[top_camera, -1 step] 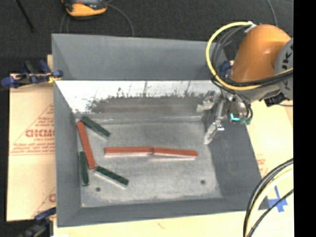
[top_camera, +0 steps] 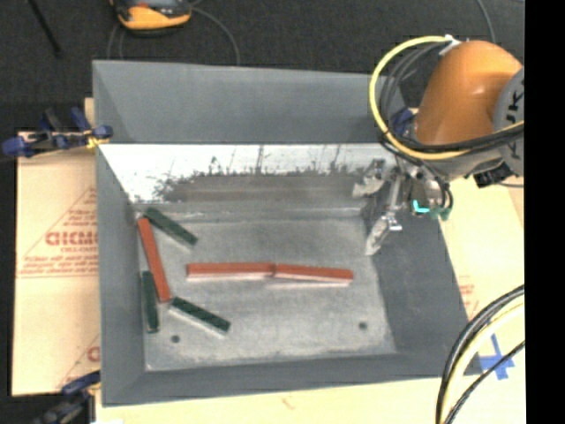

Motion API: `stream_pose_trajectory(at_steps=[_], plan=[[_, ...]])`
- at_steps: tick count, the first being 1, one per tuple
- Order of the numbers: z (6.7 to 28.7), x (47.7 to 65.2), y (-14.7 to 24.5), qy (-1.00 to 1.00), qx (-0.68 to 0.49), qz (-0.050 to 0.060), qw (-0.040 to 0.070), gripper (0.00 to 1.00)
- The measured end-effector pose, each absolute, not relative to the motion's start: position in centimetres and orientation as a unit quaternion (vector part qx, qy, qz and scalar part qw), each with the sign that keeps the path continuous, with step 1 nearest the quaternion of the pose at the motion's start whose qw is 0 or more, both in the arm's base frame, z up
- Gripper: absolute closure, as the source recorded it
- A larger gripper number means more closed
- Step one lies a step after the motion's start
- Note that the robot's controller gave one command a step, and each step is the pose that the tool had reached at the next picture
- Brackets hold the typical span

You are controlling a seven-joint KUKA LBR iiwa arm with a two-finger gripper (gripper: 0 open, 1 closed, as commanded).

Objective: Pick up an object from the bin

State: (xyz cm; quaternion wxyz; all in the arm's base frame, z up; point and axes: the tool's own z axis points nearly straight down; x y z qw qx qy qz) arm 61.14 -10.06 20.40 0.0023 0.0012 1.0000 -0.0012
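At the left of the grey metal bin (top_camera: 265, 104) four small bars lie in a loose cluster on the floor. A short dark green flat bar (top_camera: 170, 226) lies slanted at the top. A reddish-brown flat bar (top_camera: 154, 259) runs down from just beside it. A second dark green bar (top_camera: 150, 301) lies along the lower end of the reddish one, and a third dark green bar (top_camera: 200, 316) lies slanted at the cluster's bottom right. None of them looks disturbed or lifted.

Across the middle of the floor two longer reddish-brown flat bars lie end to end in one nearly straight line. They are the left long bar (top_camera: 229, 272) and the right long bar (top_camera: 313, 276), and both lie flat.

At the right the claw (top_camera: 381, 230) hangs under the arm's orange cover (top_camera: 463, 91), close to the bin's right wall. It is just above and to the right of the right long bar's far end, apart from it. Whether the claw is wide or narrow I cannot tell, and nothing shows in its grip.

By my judgement the pick is not yet made. Every bar is on the bin floor, so the whole grasp and lift are left to do. The right long bar is the nearest candidate, though nothing marks it as the chosen one.
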Motion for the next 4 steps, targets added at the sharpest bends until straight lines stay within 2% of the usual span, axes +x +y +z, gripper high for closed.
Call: stream_pose_trajectory(at_steps=[1, 2, 3, 4], plan=[[16.3, 61.0, -9.8, 0.999, -0.031, -0.002, 0.005, 0.0], [10.3, 62.0, -9.6, 0.999, -0.042, -0.002, 0.005, 0.0], [10.1, 62.3, -9.6, 0.999, -0.04, -0.002, 0.007, 0.0], [8.0, 59.0, -7.6, 0.997, 0.082, 0.0, -0.002, 1.0]])
